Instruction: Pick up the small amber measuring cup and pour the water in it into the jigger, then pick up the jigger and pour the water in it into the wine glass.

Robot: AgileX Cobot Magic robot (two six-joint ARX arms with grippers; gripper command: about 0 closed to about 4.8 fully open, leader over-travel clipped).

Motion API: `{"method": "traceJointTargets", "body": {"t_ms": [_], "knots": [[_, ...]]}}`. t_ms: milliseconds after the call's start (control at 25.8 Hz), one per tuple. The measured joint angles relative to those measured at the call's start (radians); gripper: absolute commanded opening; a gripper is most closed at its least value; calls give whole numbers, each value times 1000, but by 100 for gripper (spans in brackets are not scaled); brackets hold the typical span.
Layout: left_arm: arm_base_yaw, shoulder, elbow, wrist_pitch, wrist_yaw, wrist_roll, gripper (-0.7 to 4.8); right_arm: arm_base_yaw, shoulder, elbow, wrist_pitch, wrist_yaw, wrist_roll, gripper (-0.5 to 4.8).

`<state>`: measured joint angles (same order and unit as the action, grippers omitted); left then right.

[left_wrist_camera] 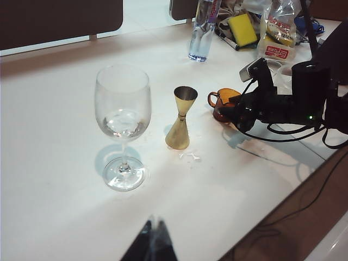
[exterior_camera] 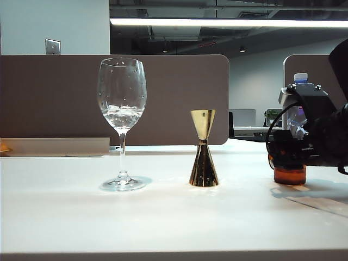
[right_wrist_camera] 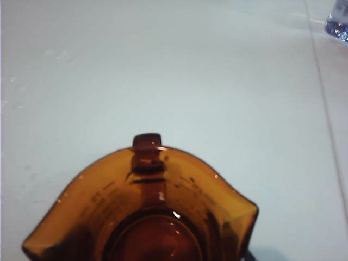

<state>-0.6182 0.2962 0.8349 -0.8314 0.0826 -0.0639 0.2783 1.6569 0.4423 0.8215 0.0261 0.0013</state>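
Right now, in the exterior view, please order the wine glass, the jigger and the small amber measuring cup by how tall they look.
1. Wine glass, clearly tallest.
2. Jigger, about half as tall.
3. Small amber measuring cup, unsure: only its base shows beneath the right gripper, which hides the rest.

brown partition (exterior_camera: 174,98) behind white table (exterior_camera: 163,217) — ceiling strip light (exterior_camera: 228,23) glowing.

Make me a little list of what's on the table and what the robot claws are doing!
wine glass: upright, some water in the bowl
jigger: upright, right of the glass
small amber measuring cup: on the table, far right
right claw: at the cup, grip unclear
left claw: back from the vessels, holds nothing
water bottle: behind, upright
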Motion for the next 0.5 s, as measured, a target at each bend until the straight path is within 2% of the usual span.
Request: {"method": "traceJointTargets", "body": {"t_ms": [271,503], "knots": [[0,0,0,0,0,0,-2,0,20,-10,16,0,0,305],[0,0,0,0,0,0,-2,0,60,-10,113,0,9,305]]}}
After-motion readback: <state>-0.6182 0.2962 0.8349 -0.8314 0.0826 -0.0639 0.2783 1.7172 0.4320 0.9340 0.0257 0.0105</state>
